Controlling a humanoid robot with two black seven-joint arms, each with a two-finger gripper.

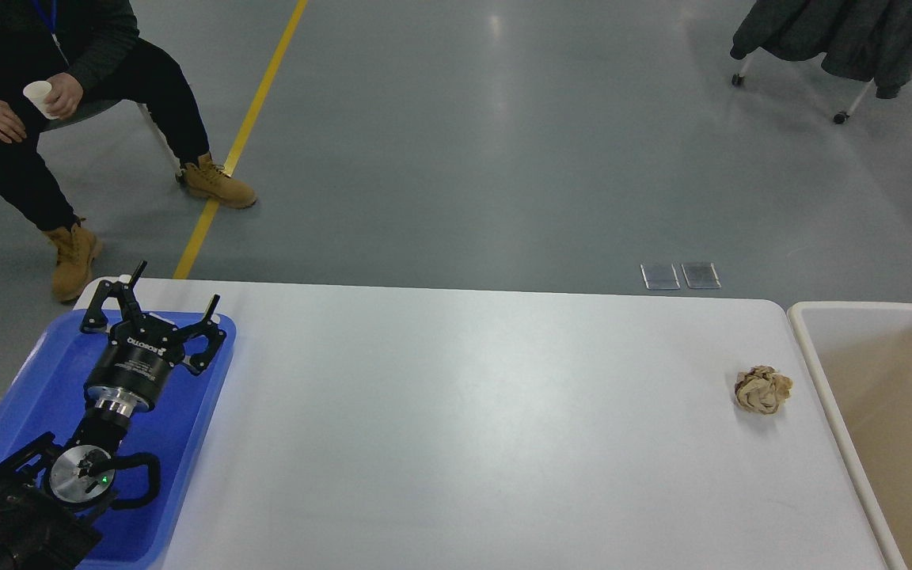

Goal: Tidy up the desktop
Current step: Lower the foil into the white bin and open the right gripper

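Grey floor fills the far part of the room, with a yellow line point(242, 134) painted across it. Near us sits the big white desktop point(464, 427), and it takes up most of the view from left to right.

On the left end of the desktop lies a blue tray point(187, 443). The left arm comes in from the near left corner and reaches over the tray. The left gripper point(175, 286) is above the far edge of the tray. Its two black fingers are spread wide apart, and nothing is between them. The right arm and its gripper are out of sight.

On the right side of the desktop lies a crumpled brown paper ball point(762, 389). It is well apart from the gripper. Just beside the right end of the desktop stands a beige bin point(820, 380) with a white rim, near the ball.

Far on the left, a person point(68, 87) in dark clothes and tan boots sits on a chair and holds a white cup point(39, 96). Far on the right, a dark coat point(836, 32) hangs over a rolling chair.
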